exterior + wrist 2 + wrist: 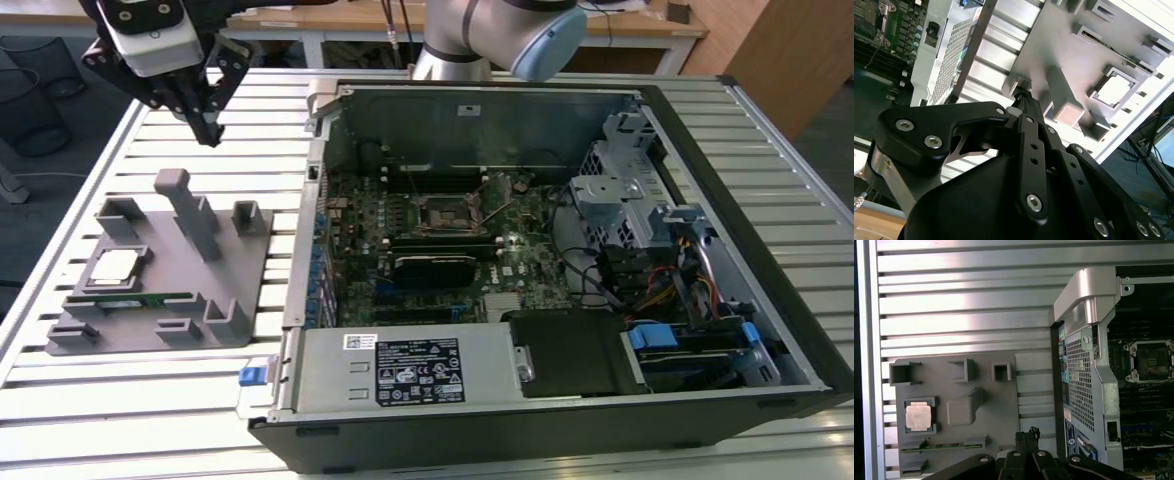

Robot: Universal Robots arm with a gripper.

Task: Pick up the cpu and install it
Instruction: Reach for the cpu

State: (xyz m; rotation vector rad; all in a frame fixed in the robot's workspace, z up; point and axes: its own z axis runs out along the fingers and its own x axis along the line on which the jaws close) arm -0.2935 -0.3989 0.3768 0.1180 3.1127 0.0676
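**Now: jaws closed and empty, cpu waiting across the tray**

In the exterior view, I see the gripper [207,133] hanging high above the slatted table, just past the grey tray's [240,275] far edge. Its fingers are pinched together to a point with nothing between them. The cpu [114,268] lies flat in its square pocket, silver plate up, on the side of the tray farthest from the open computer case [400,375]. It is apart from the gripper, with the tray's tall upright block [187,205] standing between the two.

In the second wrist view, the gripper [1025,97] again reads as closed and empty, its tips aimed near the tray's case-side corner. The cpu [1115,90] sits beyond the tall block [1066,102], further into the tray.

In the first wrist view, the relation I care about is plainest. The gripper [1026,434] hovers beside the tray's case-side edge, and the cpu [918,416] rests across the tray by the opposite edge, past the block [961,410]. Being square, it has no long axis; its sides run parallel with the tray's edges. The motherboard socket [1152,360] lies off the tray, inside the case.
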